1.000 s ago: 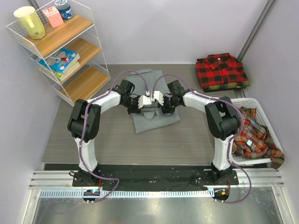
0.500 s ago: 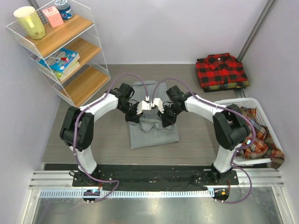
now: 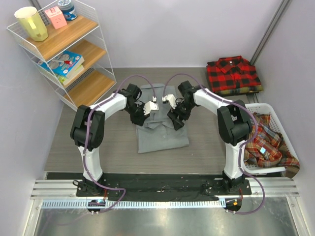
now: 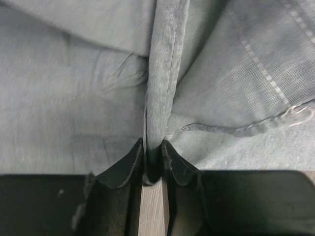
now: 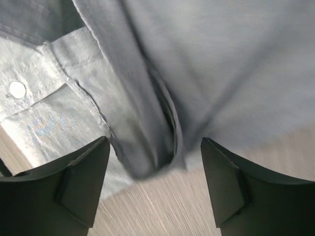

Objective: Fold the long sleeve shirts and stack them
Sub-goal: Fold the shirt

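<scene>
A plain grey long sleeve shirt (image 3: 162,137) lies folded flat on the table's middle. My left gripper (image 3: 140,119) is at its left edge, shut on a narrow upright fold of the grey cloth (image 4: 162,73), which runs between the fingertips of the gripper (image 4: 152,147). My right gripper (image 3: 175,123) is at the shirt's right side and stands open; a loose fold of grey shirt (image 5: 147,123) lies between its wide-apart fingers (image 5: 83,182) without touching them. A red-and-black checked shirt (image 3: 234,73) lies folded at the back right.
A white basket (image 3: 275,169) at the right holds orange-brown plaid shirts (image 3: 266,142). A wire shelf (image 3: 69,54) with a cup, books and small boxes stands at the back left. Under the checked shirt lies another folded plaid one (image 3: 256,90).
Both arms drew the grey shirt toward the near edge, then swung back over it. The right gripper has opened and let its fold go; the left jaws have eased a little.
</scene>
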### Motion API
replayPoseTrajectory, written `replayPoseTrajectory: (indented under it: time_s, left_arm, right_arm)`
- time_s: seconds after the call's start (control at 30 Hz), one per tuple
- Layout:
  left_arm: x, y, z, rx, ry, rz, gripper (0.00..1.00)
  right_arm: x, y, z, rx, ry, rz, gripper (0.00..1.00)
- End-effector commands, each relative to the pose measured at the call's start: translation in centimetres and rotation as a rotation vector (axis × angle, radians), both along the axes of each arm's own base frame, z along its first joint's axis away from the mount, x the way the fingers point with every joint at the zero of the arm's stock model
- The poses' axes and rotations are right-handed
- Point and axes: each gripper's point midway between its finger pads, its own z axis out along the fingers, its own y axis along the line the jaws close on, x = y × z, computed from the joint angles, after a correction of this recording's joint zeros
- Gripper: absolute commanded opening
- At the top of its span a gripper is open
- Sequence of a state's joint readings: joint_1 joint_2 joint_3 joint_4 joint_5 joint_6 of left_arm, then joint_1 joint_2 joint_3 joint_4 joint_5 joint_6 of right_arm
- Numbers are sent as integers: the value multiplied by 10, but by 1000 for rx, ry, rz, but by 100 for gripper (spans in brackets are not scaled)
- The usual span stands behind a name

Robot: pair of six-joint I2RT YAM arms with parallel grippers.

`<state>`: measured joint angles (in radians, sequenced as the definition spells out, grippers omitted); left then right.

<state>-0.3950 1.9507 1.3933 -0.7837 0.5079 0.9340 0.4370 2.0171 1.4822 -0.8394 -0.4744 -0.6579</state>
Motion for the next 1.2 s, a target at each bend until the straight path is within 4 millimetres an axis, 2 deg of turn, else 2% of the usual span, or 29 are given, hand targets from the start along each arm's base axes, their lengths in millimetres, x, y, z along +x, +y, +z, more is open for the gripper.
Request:
replayPoseTrajectory:
  time_s: [0.0, 0.03, 0.07, 0.1, 0.13, 0.17, 0.2, 0.23, 0.27, 0.33, 0.37, 0.4, 0.43, 0.47, 0.5, 0.53, 0.6, 0.7, 0.73, 0.8, 0.83, 0.87, 0.9, 0.93, 1.03, 1.07, 1.13, 1.17]
  left_arm:
    - [23, 13, 34, -61, -29, 169, 23]
    - [29, 23, 40, -88, -27, 227, 28]
    - [32, 27, 55, -129, -18, 309, 31]
    - [32, 30, 62, -153, -12, 347, 36]
    - [38, 33, 69, -180, -31, 386, 44]
    - [40, 42, 87, -215, -35, 476, 45]
    - [41, 44, 94, -240, -43, 512, 48]
    - [38, 46, 97, -264, -40, 550, 55]
    - [31, 45, 112, -302, -46, 580, 55]
    - [10, 37, 115, -340, 15, 592, 55]
    - [-1, 32, 123, -362, 49, 609, 54]
    - [-11, 29, 121, -367, 85, 611, 51]
    - [-28, 26, 109, -354, 147, 612, 50]
    - [-38, 21, 107, -347, 161, 603, 49]
    - [-52, 10, 103, -333, 181, 585, 48]
    - [-61, 5, 94, -311, 206, 587, 48]
    - [-67, -10, 86, -312, 260, 613, 47]
    - [-52, -22, 77, -335, 328, 712, 45]
    - [-46, -24, 63, -311, 361, 740, 45]
    - [-28, -25, 53, -288, 354, 787, 44]
    - [-22, -22, 36, -260, 385, 821, 44]
    - [-12, -22, 36, -266, 380, 831, 43]
    - [-6, -20, 30, -257, 383, 848, 43]
    - [2, -11, 13, -234, 406, 879, 43]
    - [31, 5, 5, -232, 392, 911, 43]
    - [34, 10, -11, -205, 429, 916, 43]
    - [45, 6, 9, -252, 471, 871, 44]
    - [50, 9, 20, -270, 426, 823, 45]
  right_arm:
    - [35, -6, 56, 79, -76, -139, 82]
    - [40, -9, 65, 98, -85, -164, 83]
    - [46, -19, 77, 117, -105, -200, 84]
    - [46, -21, 84, 134, -100, -219, 84]
    - [47, -26, 90, 145, -104, -237, 84]
    - [47, -34, 100, 159, -108, -258, 84]
    - [43, -35, 105, 174, -100, -266, 84]
    - [37, -37, 107, 181, -86, -270, 82]
    - [32, -38, 117, 200, -97, -272, 78]
    - [12, -34, 114, 231, -35, -271, 69]
    - [3, -32, 118, 248, -26, -269, 56]
    - [-12, -30, 107, 248, 36, -277, 50]
    - [-21, -25, 104, 257, 64, -268, 45]
    - [-28, -22, 98, 254, 87, -264, 38]
    - [-41, -17, 86, 240, 126, -253, 36]
    - [-42, -13, 81, 250, 138, -266, 34]
    - [-50, -10, 63, 247, 201, -281, 30]
    - [-49, -3, 47, 261, 265, -299, 30]
    - [-48, -1, 43, 264, 282, -303, 29]
    - [-47, 3, 37, 278, 311, -311, 29]
    - [-44, 5, 27, 280, 328, -321, 29]
    - [-42, 5, 21, 274, 337, -334, 29]
    - [-38, 6, 14, 266, 337, -342, 29]
    - [-33, 6, 1, 250, 342, -350, 29]
    - [-14, 6, -21, 210, 340, -384, 27]
    - [-8, 8, -19, 215, 344, -403, 27]
    - [6, 16, -3, 255, 321, -406, 28]
    - [14, 20, 16, 287, 289, -408, 29]
